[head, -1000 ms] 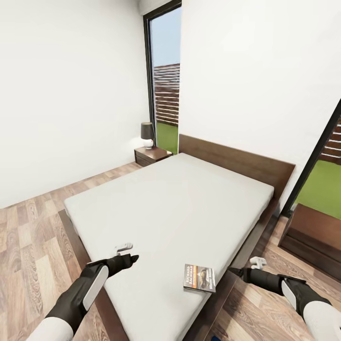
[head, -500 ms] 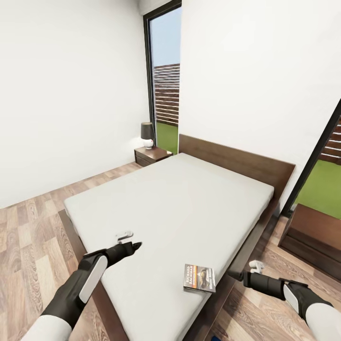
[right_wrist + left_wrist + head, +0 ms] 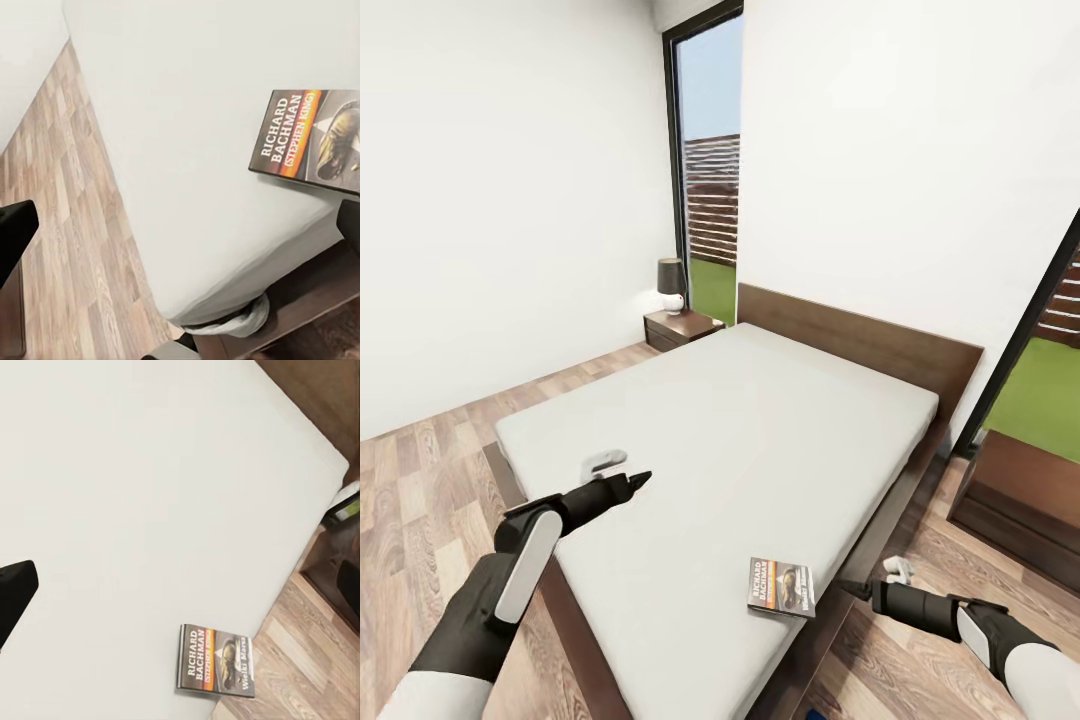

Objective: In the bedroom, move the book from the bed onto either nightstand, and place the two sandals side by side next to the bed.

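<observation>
The book (image 3: pixel 781 587) lies flat on the bed (image 3: pixel 740 440) at its near corner, about 5 o'clock in the head view, close to the mattress edge, with wide bare mattress beyond it. Its long axis runs roughly left to right in the head view. The left gripper (image 3: pixel 622 478) hovers over the mattress at 8 o'clock; the right gripper (image 3: pixel 875 578) hangs just beside the bed, near the book. I cannot tell how wide either's jaws stand. A nightstand (image 3: pixel 680 327) stands at the far corner. The right wrist view reads the cover (image 3: pixel 311 139): "Richard Bachman".
</observation>
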`<state>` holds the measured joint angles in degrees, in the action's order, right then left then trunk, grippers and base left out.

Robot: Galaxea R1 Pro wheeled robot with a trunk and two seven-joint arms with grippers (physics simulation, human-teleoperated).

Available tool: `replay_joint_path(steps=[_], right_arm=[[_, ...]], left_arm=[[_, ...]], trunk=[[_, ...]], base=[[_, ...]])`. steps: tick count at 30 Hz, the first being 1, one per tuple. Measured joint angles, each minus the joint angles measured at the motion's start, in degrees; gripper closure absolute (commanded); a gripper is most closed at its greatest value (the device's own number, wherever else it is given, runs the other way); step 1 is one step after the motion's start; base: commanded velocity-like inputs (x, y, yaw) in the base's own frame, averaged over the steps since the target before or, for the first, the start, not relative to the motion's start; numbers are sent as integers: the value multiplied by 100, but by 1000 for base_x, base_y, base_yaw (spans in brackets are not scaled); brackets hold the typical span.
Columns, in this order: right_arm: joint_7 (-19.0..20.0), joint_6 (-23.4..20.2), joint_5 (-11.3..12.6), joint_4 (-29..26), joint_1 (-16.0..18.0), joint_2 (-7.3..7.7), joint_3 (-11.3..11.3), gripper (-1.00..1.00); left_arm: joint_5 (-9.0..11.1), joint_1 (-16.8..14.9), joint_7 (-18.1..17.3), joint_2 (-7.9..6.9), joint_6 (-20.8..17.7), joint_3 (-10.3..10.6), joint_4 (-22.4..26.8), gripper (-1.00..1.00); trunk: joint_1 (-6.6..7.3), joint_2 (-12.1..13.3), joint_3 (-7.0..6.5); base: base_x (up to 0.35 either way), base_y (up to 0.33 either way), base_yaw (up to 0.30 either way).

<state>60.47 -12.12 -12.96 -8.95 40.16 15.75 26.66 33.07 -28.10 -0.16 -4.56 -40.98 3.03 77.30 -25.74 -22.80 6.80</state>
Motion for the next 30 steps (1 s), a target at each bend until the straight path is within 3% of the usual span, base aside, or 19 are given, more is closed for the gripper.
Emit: replay_joint_path(steps=[10,30], right_arm=[[-5,5,-1,15,-1,19,1,-100],[-9,38,-1,17,-18,138,35,-100]], left_arm=[[5,3,3,-6,-163,-142,394,-100],[17,3,0,-17,-292,-173,696,-100]], trunk=[[0,0,0],[0,0,0]], base=[[0,0,0],[0,0,0]])
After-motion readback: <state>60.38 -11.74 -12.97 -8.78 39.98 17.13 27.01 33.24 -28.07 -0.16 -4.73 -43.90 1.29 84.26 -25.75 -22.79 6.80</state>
